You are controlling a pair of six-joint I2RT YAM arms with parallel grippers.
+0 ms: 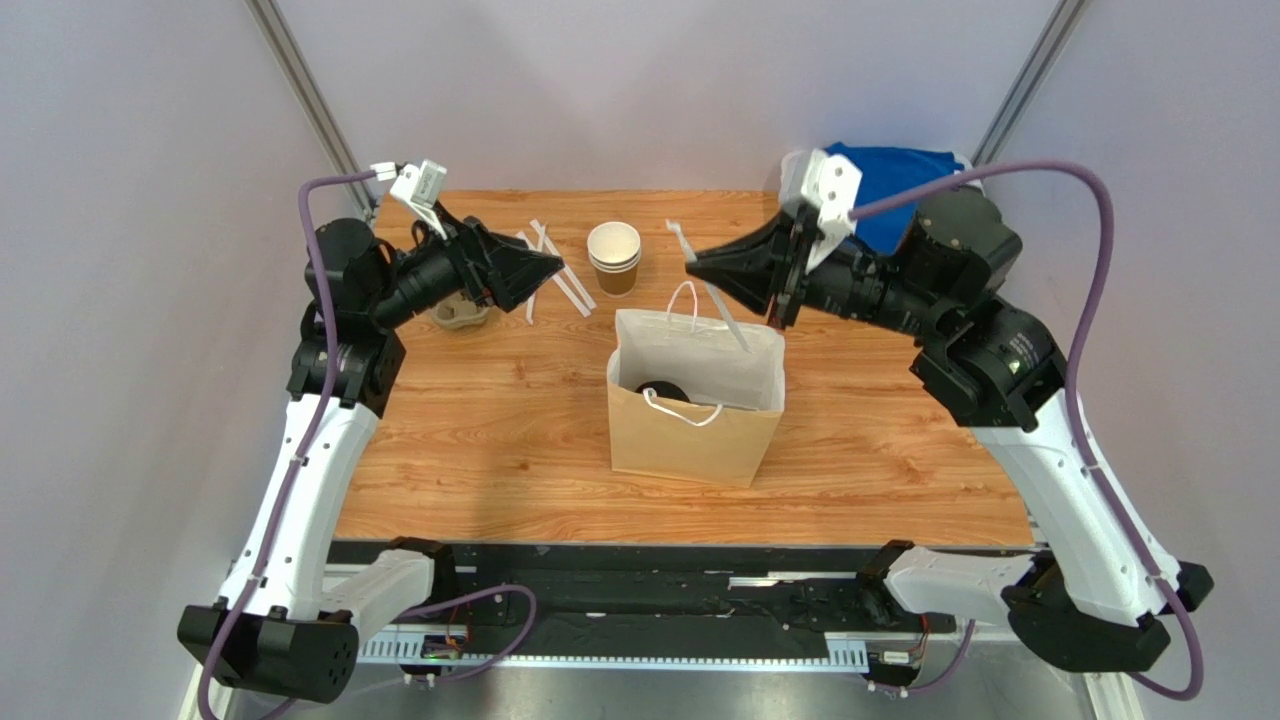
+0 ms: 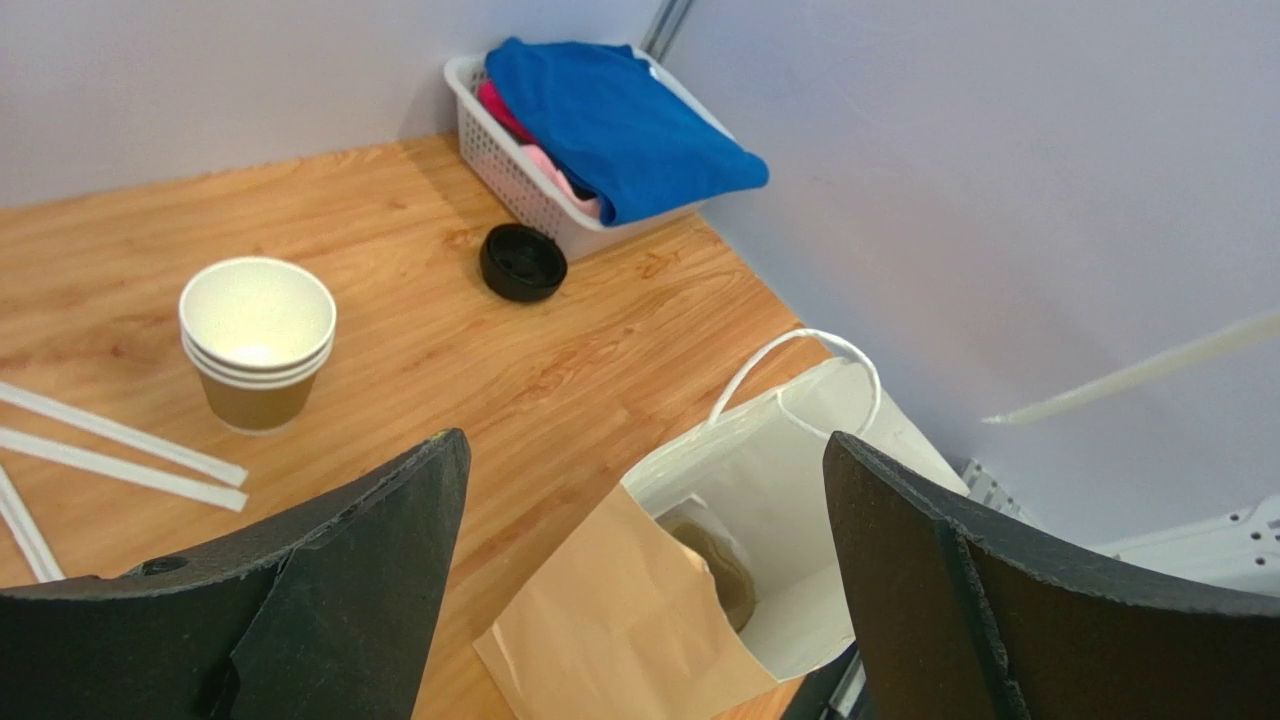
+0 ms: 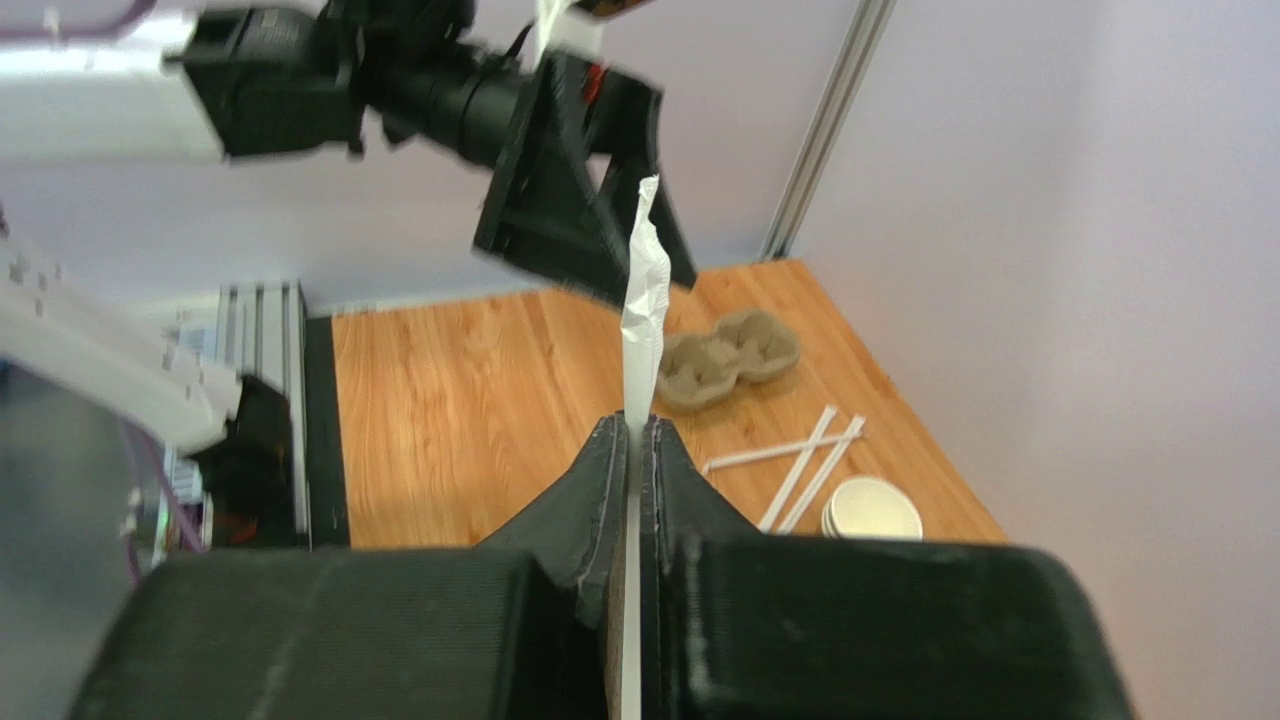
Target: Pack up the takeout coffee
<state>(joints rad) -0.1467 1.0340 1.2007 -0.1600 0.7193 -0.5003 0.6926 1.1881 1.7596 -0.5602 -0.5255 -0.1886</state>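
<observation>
Jaws of the right gripper are pressed together on a paper-wrapped straw, which stands out well beyond the fingertips. Outward from there, the top view shows the straw leaning over the far right corner of the paper bag, close to its white handle. The left gripper hangs at the far left with jaws spread wide and holds nothing.

I think the risk is the straw. It is long, thin and soft, so it may catch on the handle or the rim and bend. It may also push the light bag over, or fall beside the bag if it is released too early.

The takeout coffee is already inside the bag, low on its left side. From above only its round black lid shows, so I judge that the cup stands upright. In the left wrist view it is only a dim brownish shape. The stack of cups stands just beyond the bag.
</observation>
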